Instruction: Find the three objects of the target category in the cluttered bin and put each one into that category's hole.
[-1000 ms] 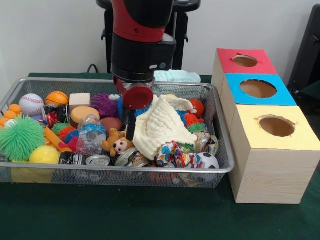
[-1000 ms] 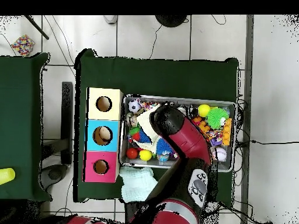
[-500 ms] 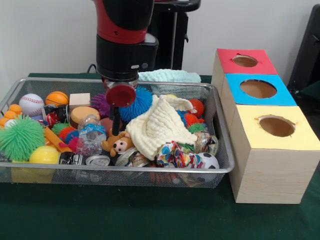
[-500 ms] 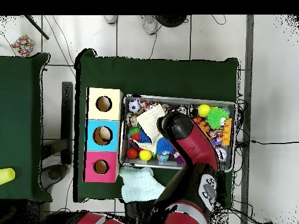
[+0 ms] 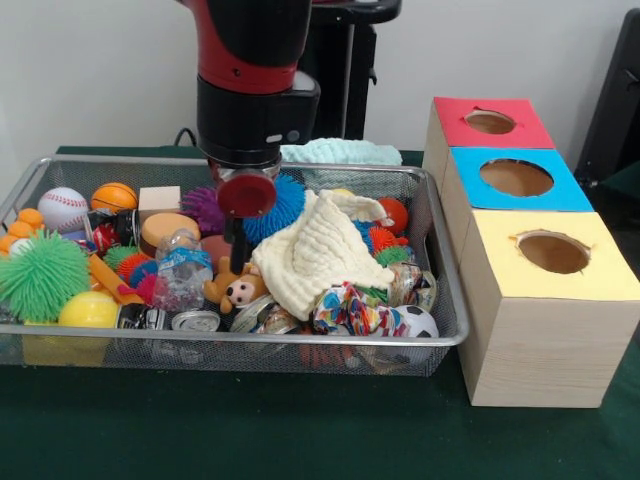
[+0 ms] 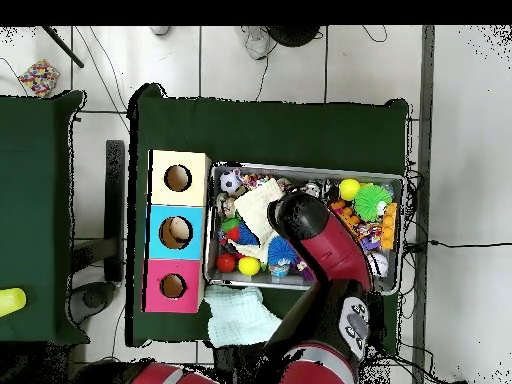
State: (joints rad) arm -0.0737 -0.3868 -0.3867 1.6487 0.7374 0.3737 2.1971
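pincer [image 5: 238,247]: over plush monkey [image 5: 235,287], state cannot tell | bin [image 5: 300,349]: wire mesh | cloth [image 5: 318,252]: cream, waffled

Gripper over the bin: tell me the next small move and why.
Probably a short, slow descent straight down. The gripper hangs inside the wire bin, its tip just above the small brown plush toy, with the cream cloth beside it and the blue spiky ball behind. Nothing appears held, and whether the gripper is open or shut cannot be seen.

Even bright indoor light, soft shadows, no glare, slight softness.
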